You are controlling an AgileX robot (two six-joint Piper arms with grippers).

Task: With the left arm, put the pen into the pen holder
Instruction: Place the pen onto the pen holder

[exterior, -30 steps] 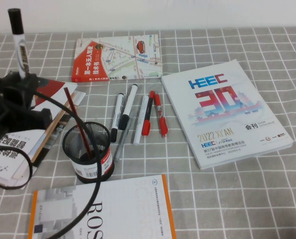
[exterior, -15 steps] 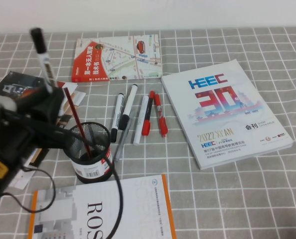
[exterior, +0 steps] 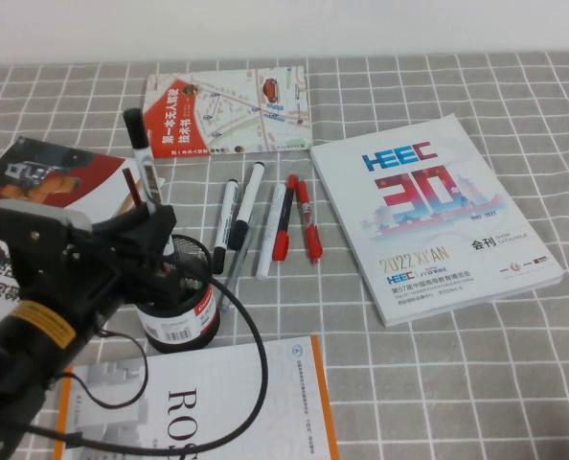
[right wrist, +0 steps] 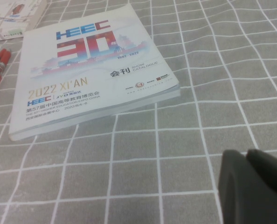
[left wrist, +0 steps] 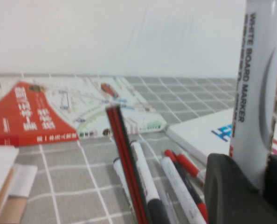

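The tabletop point(exterior: 514, 364) under its grey checked cloth is crowded with books, so you have little free room around the left arm point(exterior: 35, 326). The pen holder point(exterior: 176, 302) stands directly under the left gripper point(exterior: 155, 240), partly hidden by it, and a thin dark-red stick point(left wrist: 124, 158) already leans inside and rises just beside the gripper. The left gripper is closed on the pen point(exterior: 143, 158), which stands almost upright with the cap on top and the lower end hidden behind the gripper, so you cannot see if this end is really over the opening. If it is over the rim, I think the pen may strike the mesh and tip the holder, or fall out to the loose pens point(exterior: 261, 225) lying beyond the gripper. The stick may also push the pen aside. The right gripper point(right wrist: 255, 186) hovers low over bare cloth near the white catalogue point(right wrist: 82, 70); whether it is open, I cannot tell.
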